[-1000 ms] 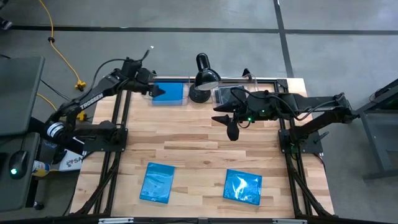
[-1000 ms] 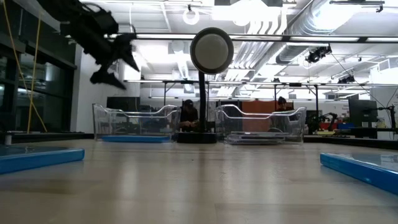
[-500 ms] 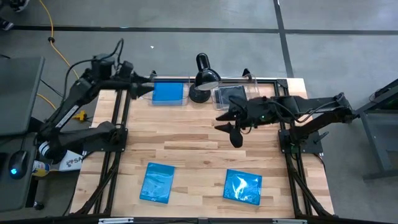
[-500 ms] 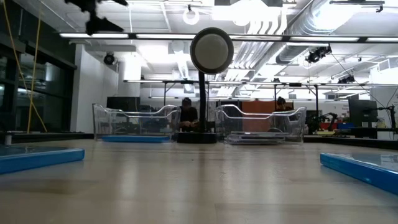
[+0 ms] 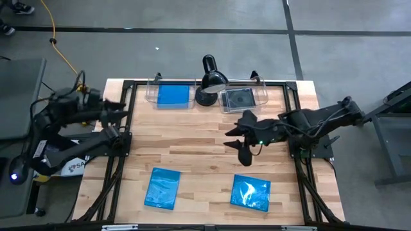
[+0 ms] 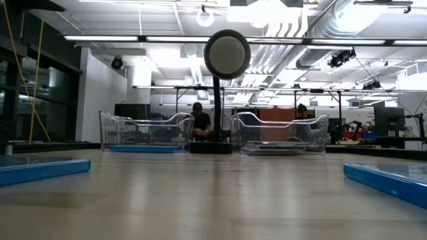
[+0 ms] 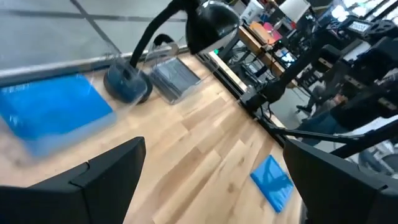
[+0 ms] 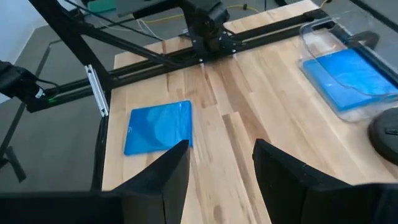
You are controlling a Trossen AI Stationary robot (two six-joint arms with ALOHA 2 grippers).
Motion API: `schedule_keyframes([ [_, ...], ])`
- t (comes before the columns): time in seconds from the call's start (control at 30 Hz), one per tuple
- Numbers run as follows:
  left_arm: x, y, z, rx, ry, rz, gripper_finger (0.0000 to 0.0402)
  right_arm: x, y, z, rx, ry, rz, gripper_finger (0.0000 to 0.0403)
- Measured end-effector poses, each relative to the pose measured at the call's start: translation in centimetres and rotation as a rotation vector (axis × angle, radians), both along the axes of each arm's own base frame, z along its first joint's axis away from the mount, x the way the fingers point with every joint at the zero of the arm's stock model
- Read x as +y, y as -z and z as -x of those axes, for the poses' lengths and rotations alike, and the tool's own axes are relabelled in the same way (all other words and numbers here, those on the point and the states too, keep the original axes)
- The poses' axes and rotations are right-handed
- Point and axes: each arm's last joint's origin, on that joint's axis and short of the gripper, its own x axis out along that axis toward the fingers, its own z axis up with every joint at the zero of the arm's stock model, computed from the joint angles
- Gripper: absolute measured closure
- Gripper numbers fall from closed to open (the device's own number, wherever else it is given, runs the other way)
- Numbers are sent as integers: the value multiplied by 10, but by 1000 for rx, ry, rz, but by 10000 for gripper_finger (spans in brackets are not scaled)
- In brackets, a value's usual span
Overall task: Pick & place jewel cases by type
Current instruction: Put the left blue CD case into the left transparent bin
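**Two blue cases left, R arm going in**

Blue jewel cases (image 5: 162,188) and (image 5: 251,192) lie flat, lower middle of frame, well apart. Blue bin (image 5: 174,95) and dark-case bin (image 5: 243,98) sit at top, lamp (image 5: 209,80) between. My right gripper (image 5: 241,136) hovers mid-frame, fingers parted, holding nothing. I'd drop straight over the near case edge and pinch square. Left gripper (image 5: 115,108) is released wide, still moving over the left table edge.
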Motion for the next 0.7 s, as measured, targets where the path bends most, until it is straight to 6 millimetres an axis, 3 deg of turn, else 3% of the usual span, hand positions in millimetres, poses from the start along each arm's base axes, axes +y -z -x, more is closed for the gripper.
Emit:
schedule_keyframes([
  [0.13,-9,6,7,-15,-6,33,23,9,14,-20,17,-32,-11,242],
  [0.37,9,-1,-19,-132,86,-57,23,22,43,-54,53,-92,-43,242],
  [0.7,31,-9,-33,-140,112,-129,23,17,50,-66,39,-84,-31,242],
])
